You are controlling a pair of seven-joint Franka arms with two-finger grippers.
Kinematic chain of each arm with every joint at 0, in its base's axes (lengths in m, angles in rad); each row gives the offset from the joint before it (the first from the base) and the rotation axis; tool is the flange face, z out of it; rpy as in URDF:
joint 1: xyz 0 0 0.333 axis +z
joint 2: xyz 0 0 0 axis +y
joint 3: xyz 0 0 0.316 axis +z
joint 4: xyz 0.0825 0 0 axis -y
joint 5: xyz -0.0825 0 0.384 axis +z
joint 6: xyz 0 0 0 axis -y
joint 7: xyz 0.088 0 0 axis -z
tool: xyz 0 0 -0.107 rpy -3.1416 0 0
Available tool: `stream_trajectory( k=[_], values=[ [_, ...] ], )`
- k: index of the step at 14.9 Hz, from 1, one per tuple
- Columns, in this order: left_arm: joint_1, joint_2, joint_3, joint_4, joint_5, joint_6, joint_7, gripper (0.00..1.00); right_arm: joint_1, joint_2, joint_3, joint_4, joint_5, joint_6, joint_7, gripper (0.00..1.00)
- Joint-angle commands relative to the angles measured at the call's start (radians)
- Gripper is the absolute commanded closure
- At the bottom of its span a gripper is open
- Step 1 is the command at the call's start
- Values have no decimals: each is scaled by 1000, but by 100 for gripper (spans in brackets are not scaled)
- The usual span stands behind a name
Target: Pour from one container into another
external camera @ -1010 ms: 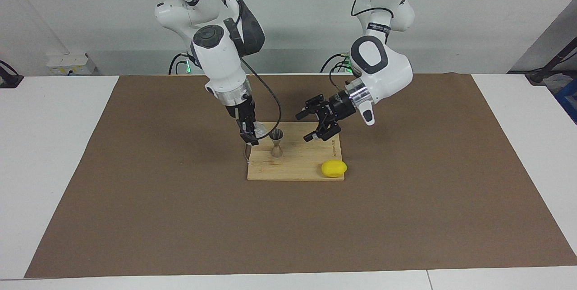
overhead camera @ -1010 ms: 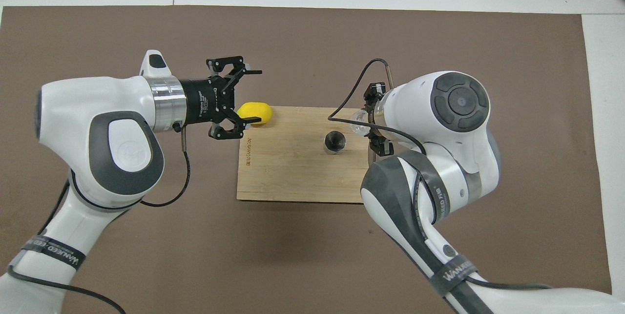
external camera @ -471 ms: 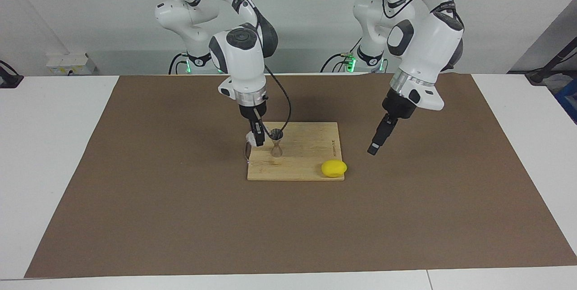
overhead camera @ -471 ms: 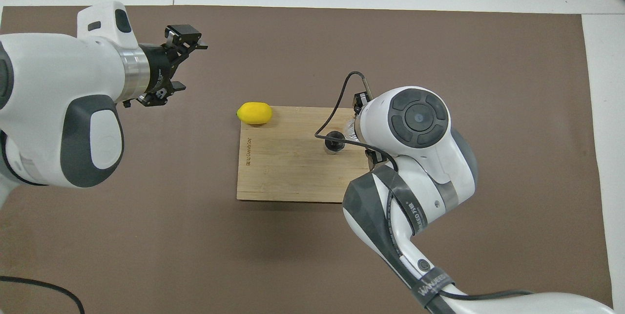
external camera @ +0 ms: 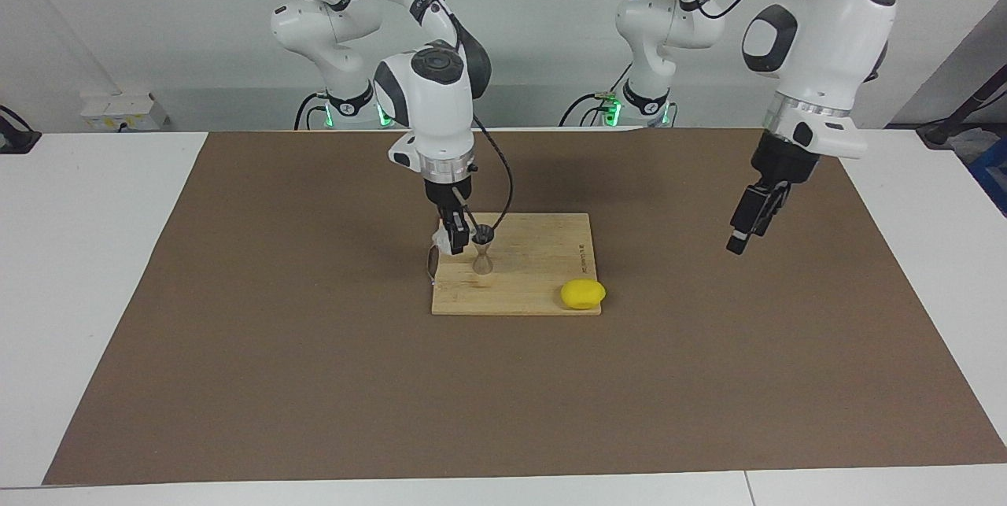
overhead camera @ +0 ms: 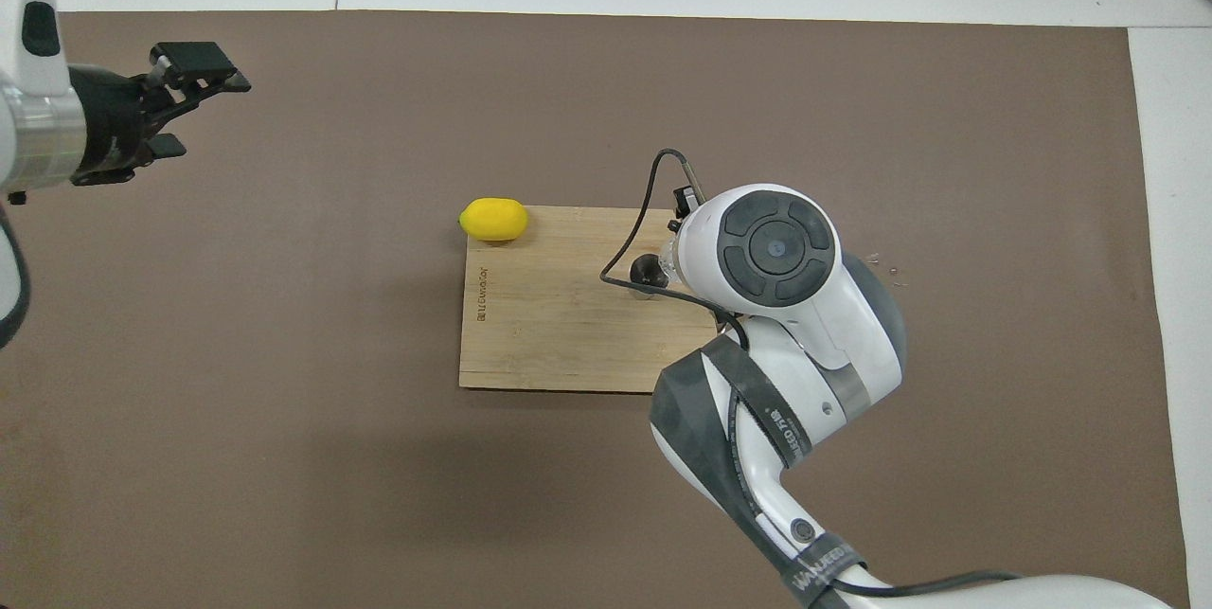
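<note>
Two white arms reach over the surface (external camera: 102,270), which carries a wide brown mat (external camera: 315,396). On the mat lies a bamboo cutting board (external camera: 535,278), roughly midway between the two arms' ends. The right arm bends steeply down over the board's edge toward its own end, and its wrist hides most of that corner in the overhead view. The left arm hangs well apart from the board, up in the air over bare mat toward its own end of the surface.

The right claw (external camera: 455,242) points straight down and is closed on the small clear cup (external camera: 440,238), which it holds just beside the rim of the metal jigger (external camera: 483,253); whether cup and rim touch cannot be told. The left claw (external camera: 747,229) holds nothing, and its fingers stand spread apart in the overhead view.

A yellow lemon (external camera: 583,293) rests at the board's corner farther from the robots, toward the left arm's end, partly over the edge. The jigger stands upright on the board, nearer the right arm's end, its dark open top showing from above.
</note>
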Motion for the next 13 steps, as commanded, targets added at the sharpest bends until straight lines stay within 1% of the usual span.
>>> stream_trajectory(
  k=[1, 2, 5, 6, 7, 8, 9, 11, 13],
  values=[
    [42, -35, -11, 1, 21, -129, 240, 0, 5, 0, 3, 13, -63, -24, 22, 91],
    [43, -38, -11, 5, 26, -181, 313, 0, 14, 0, 3, 14, -78, -25, 22, 91],
    [57, -65, -23, 18, 159, -336, 476, 0, 17, -1, 3, 16, -115, -35, 22, 91],
    [82, -67, -43, 22, 162, -381, 513, 0, 19, -1, 4, 14, -117, -33, 23, 91],
    [129, -69, -96, 44, 164, -422, 524, 0, 19, -1, 4, 14, -127, -32, 23, 91],
    [199, -69, -174, 80, 164, -474, 524, 0, 20, -3, 4, 13, -141, -33, 23, 91],
    [244, -63, -219, 114, 162, -528, 525, 0, 32, -3, 3, 13, -152, -33, 23, 91],
    [261, -56, -236, 169, 161, -613, 525, 0, 43, -1, 3, 11, -188, -36, 25, 91],
    [273, -61, -242, 182, 155, -641, 525, 0, 43, -1, 3, 10, -193, -38, 25, 91]
  ],
)
